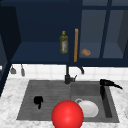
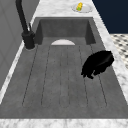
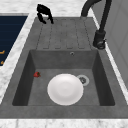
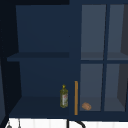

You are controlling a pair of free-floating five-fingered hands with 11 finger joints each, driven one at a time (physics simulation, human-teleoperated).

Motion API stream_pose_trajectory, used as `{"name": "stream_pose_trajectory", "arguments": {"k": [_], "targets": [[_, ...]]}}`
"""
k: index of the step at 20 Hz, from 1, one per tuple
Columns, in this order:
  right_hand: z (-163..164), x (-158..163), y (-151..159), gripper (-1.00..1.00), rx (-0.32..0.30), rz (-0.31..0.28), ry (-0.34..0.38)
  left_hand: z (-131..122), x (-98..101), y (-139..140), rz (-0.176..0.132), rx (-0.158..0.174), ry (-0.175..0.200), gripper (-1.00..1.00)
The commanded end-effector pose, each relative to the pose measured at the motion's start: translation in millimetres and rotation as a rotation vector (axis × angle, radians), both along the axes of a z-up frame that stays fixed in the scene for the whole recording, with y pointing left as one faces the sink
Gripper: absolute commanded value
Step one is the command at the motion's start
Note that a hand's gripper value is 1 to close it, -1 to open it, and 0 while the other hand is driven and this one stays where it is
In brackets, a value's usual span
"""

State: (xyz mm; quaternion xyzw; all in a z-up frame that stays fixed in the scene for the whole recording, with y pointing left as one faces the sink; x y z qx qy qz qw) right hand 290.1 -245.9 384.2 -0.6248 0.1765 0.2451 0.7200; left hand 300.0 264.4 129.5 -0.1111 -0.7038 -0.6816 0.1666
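Your left robot hand (image 1: 38,100) hangs over the ribbed drainboard (image 1: 45,97) on the sink's left half, fingers curled downward, open, holding nothing. Same hand in left side view (image 2: 98,64), near the drainboard's front edge, and in right side view (image 3: 44,12) at the far end. Your right robot hand (image 1: 108,83) floats above the basin's right rim, fingers stretched out straight toward the right, released, holding nothing.

In the basin (image 3: 30,72): white plate (image 3: 65,89) lies flat on the bottom, just beside the drain (image 3: 82,80). Small red bit (image 3: 36,74) sits near the basin's front wall. Big red ball (image 1: 67,114) in front view overlaps the sink's front edge, next to the plate. Black faucet (image 1: 68,75) stands at the back, approx. mid-sink.

Open cabinet above: oil bottle (image 4: 64,96) upright, orange door handle (image 4: 76,97) beside it, brown roundish item (image 4: 86,106) to the right. On the counter (image 2: 62,7) beyond the basin, a dish w/ corn (image 2: 79,6).
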Motion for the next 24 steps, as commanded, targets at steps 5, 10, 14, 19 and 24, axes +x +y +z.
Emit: {"name": "stream_pose_trajectory", "arguments": {"k": [5, 10, 14, 19, 24], "targets": [[-22.4, -0.2, 0.9, -1.00, 0.113, 0.205, -0.012, 0.0, 0.0, 0.0, 0.000, 0.000, 0.000, 0.00], [-35.0, -0.3, 1.8, -1.00, 0.186, 0.318, -0.022, 0.0, 0.0, 0.0, 0.000, 0.000, 0.000, 0.00], [-43.9, -0.3, 4.4, -1.00, 0.223, 0.411, -0.031, 0.0, 0.0, 0.0, 0.000, 0.000, 0.000, 0.00], [-64.7, -0.2, 3.3, -1.00, 0.276, 0.522, -0.043, 0.0, 0.0, 0.0, 0.000, 0.000, 0.000, 0.00], [-98.0, 0.2, 2.1, -1.00, 0.319, 0.622, -0.036, 0.0, 0.0, 0.0, 0.000, 0.000, 0.000, 0.00]]}}
